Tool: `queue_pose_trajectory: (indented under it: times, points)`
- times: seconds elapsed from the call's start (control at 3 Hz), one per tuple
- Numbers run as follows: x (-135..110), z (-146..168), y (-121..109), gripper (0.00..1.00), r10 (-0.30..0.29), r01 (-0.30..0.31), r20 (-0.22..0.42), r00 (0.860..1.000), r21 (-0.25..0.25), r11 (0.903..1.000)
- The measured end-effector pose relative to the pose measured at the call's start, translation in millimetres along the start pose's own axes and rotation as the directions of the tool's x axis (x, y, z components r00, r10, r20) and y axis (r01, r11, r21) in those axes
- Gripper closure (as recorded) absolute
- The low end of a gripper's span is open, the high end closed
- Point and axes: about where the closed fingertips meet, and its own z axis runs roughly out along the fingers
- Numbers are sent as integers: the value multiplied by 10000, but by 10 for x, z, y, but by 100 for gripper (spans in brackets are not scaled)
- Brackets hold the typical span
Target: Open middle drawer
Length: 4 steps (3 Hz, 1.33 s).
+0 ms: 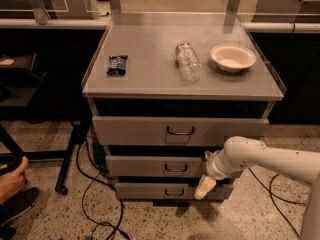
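The middle drawer is a pale grey front with a small dark wire handle, set between the taller top drawer and the slim bottom drawer of the grey metal cabinet. No tray interior shows. My gripper hangs at the end of the white arm that comes in from the right. It is at the right end of the middle drawer's front, overlapping the bottom drawer, a little right of and about level with the middle handle. It holds nothing that I can see.
On the cabinet top lie a dark snack packet, a clear plastic bottle on its side and a white bowl. Cables trail on the floor at the left. A person's hand is at the lower left.
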Motion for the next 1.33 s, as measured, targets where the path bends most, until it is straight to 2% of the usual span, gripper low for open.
queue_pose_trajectory:
  times: [1.0, 1.33]
  points:
    - [70, 219, 1, 0, -75, 68, -215, 9997, -330, 9994]
    - [151, 205, 221, 0, 52, -85, -450, 9990, -726, 9973]
